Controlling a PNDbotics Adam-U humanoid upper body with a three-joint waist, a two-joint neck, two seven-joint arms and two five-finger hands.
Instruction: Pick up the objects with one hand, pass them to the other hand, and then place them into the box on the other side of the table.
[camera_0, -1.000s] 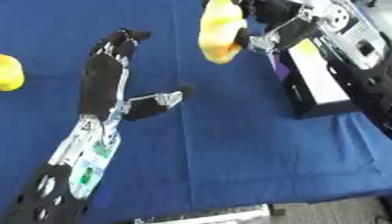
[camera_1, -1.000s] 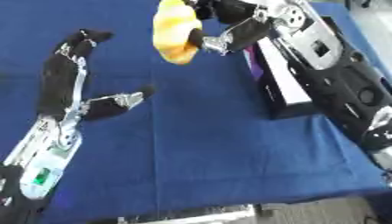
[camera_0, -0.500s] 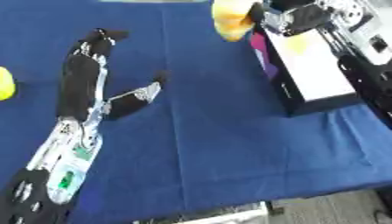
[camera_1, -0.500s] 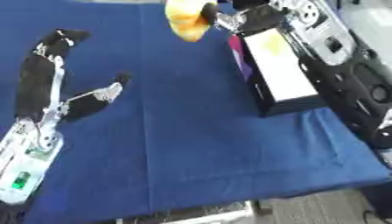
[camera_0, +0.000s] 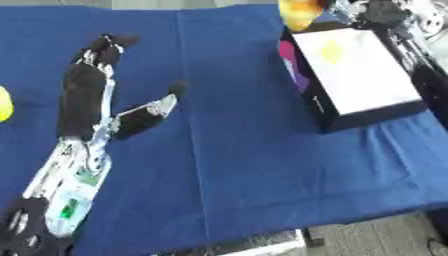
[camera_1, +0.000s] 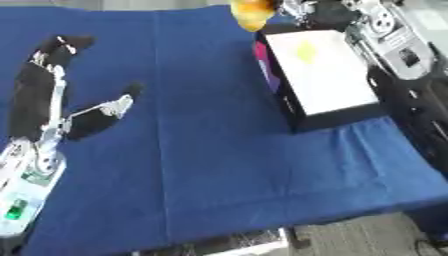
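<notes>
A yellow-orange object (camera_1: 249, 11) hangs at the top edge of the view, over the far left corner of the box, held by my right hand (camera_1: 320, 12), whose fingers curl round it. The black box (camera_0: 367, 113) with a white inside stands on the right of the blue table. A small yellow thing (camera_0: 331, 50) lies inside it. My left hand (camera_0: 87, 95) is open above the cloth at the left, fingers stretched away and thumb out to the right, holding nothing. Another yellow object (camera_0: 3, 104) shows at the left edge.
A blue cloth (camera_0: 236, 150) covers the table. Its front edge (camera_0: 262, 230) runs along the bottom, with grey floor beyond at the lower right. My right arm (camera_1: 402, 55) runs along the box's right side.
The camera has shifted. My right hand has carried the yellow-orange object up and away, to the box's far end. My left hand stays open above the cloth.
</notes>
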